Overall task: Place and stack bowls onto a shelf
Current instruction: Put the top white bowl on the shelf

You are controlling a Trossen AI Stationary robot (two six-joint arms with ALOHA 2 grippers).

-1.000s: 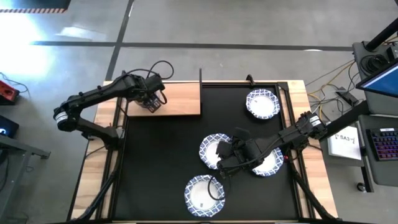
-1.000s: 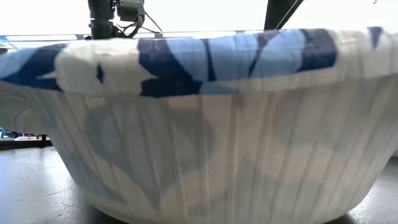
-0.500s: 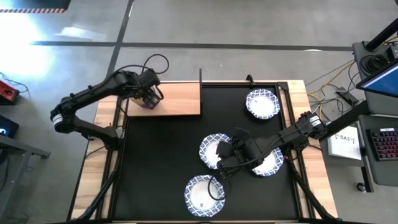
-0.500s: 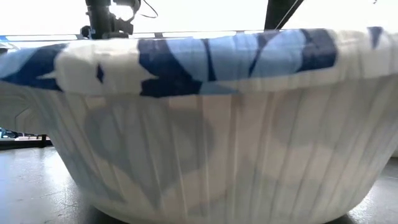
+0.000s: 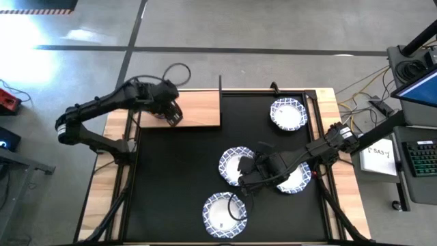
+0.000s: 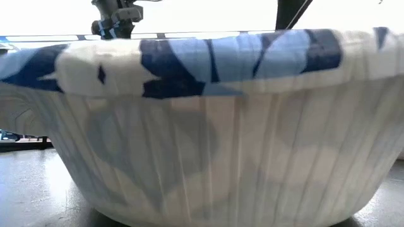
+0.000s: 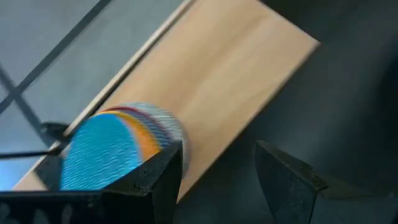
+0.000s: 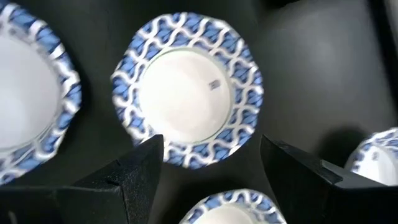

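A grey concrete floor (image 5: 225, 27) with dark lines surrounds the wooden worktop (image 5: 328, 96), and a desk with a keyboard (image 5: 423, 158) stands at one side.

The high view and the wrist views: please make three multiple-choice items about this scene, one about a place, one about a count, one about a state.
1. Where does the stack of small coloured bowls stand?
A. on the light-wood shelf
B. on the black mat
C. on the floor

2. How many white bowls with blue patterned rims lie on the black mat in the high view?
A. two
B. four
C. six

3. In what state is the left claw?
A. shut on a bowl
B. open, holding nothing
C. out of view

Right letters:
1. A, since the left wrist view shows the stack on the wood board.
2. B, since the high view shows one at the far right, one in the middle, one near the front and one partly under the right arm.
3. B, since its fingers stand apart with nothing held between them.
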